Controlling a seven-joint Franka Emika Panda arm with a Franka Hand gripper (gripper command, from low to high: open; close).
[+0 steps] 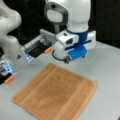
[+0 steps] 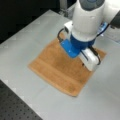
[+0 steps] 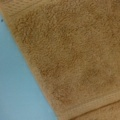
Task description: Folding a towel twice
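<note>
The towel is an orange-brown terry cloth lying spread flat on the grey table, with a woven band along two opposite edges. In one front view my gripper hangs above the towel's far edge, in the other above its right part, on a white and blue hand. That hand covers part of the towel at a front view's right, where the gripper points down at the cloth. The wrist view is filled by the towel, with its edge running diagonally and bare table to the left. No fingers show in that view.
A second white robot arm stands at a front view's left, with a grey tool head and orange-tipped parts near the towel's far corner. A black perforated board borders the table at a front view's bottom left.
</note>
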